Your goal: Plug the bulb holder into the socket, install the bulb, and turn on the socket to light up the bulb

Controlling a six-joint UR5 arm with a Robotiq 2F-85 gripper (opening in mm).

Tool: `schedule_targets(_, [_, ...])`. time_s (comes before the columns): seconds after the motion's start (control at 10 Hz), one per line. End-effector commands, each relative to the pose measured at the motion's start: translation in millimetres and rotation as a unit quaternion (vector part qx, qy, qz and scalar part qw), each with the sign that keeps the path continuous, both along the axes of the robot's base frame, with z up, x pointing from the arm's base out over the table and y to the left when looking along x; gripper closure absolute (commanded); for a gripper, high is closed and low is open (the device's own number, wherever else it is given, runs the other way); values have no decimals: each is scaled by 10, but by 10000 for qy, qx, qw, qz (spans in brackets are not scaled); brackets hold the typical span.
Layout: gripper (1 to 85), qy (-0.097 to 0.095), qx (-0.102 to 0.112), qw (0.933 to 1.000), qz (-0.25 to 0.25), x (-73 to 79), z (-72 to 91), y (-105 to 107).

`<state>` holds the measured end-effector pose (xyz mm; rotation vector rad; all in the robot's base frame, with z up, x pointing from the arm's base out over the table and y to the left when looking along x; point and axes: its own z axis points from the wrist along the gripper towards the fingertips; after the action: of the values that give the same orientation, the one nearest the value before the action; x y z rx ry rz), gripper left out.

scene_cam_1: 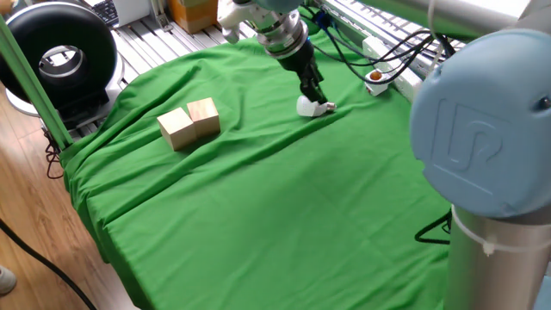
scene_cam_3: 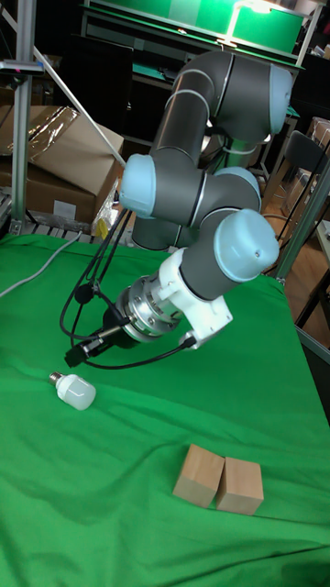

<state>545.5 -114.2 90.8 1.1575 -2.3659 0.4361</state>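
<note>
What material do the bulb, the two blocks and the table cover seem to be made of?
The bulb: matte white dome, probably frosted plastic or glass, with a shiny metal screw base. The two blocks: pale, unpainted wood, judging by their tan colour and matte faces. The table cover: green cloth, since it shows soft folds and wrinkles.
</note>
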Motion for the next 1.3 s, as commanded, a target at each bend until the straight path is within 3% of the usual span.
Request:
schedule_targets(0.0, [263, 109, -142, 9998, -48, -40, 68, -41])
schedule_targets(0.1, [267, 55, -279, 9995, -137, 191, 20, 71])
schedule_targets(0.2, [267, 23, -187, 9995, -270, 316, -95, 240])
schedule_targets(0.4, [267, -50, -210, 9990, -381, 500, -228, 420])
schedule_targets(0.6, [257, 230, -532, 9976, -388, 474, -158, 426])
schedule_targets(0.7, [250, 262, -705, 9965, -374, 494, -166, 367])
schedule_targets(1.2, [233, 323, -764, 9956, -434, 504, -440, 283])
